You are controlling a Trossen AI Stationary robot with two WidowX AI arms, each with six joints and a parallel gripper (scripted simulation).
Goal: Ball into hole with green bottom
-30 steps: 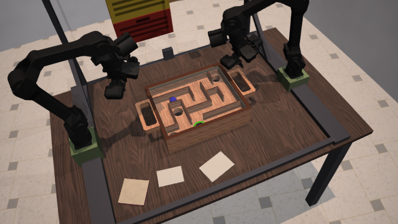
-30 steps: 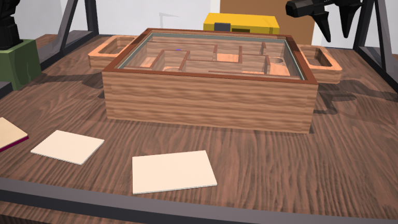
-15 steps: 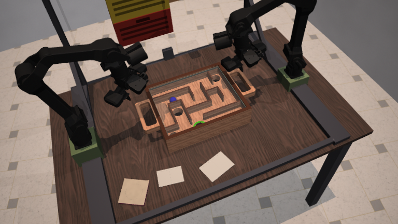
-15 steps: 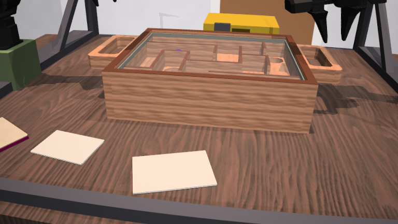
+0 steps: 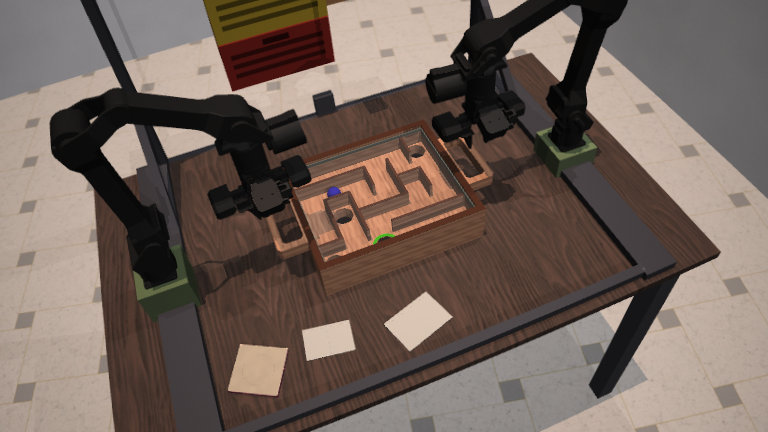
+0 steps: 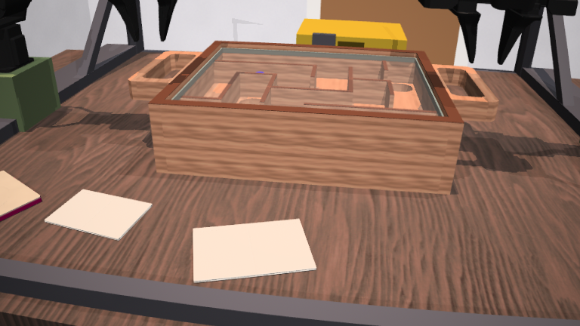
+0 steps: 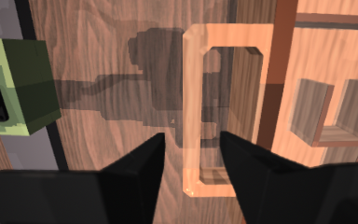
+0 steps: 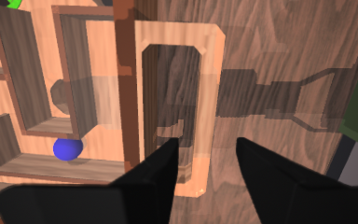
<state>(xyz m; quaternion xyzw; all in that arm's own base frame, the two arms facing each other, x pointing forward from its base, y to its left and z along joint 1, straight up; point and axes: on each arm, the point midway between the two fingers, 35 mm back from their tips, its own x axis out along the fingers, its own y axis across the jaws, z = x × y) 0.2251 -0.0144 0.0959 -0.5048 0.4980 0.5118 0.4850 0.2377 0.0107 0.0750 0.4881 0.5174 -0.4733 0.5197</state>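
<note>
Blue ball sits in the maze, both pincers spread above the handles

From here I can see the blue ball (image 5: 333, 192) (image 6: 260, 72) (image 8: 68, 148) on the maze floor, left of centre in the top view, just behind the short walls around a plain hole (image 5: 343, 216). The green-bottomed hole (image 5: 384, 239) (image 8: 14, 4) lies at the board's lower edge there, well apart from the ball.

The wooden board (image 5: 402, 255) (image 6: 299, 147) (image 7: 284, 47) (image 8: 125, 56) rests flat on the table (image 5: 509, 257) (image 6: 363, 219) (image 7: 103, 56) (image 8: 280, 37).

The right gripper (image 5: 274, 209) (image 6: 149, 40) (image 8: 207, 144), at the left of the top view, hangs over one handle (image 5: 294, 247) (image 6: 143, 88) (image 8: 211, 103); its fingers stand partly spread, with nothing pinched. At upper right, the left gripper (image 5: 484, 135) (image 6: 485, 63) (image 7: 192, 138) hangs by the opposite handle (image 5: 481, 180) (image 6: 483, 109) (image 7: 192, 93), likewise partly spread and holding nothing.

Two pale sheets lie in the lower part of the top view, and a tan square (image 5: 257, 369) (image 6: 14, 198) lies at lower left.
</note>
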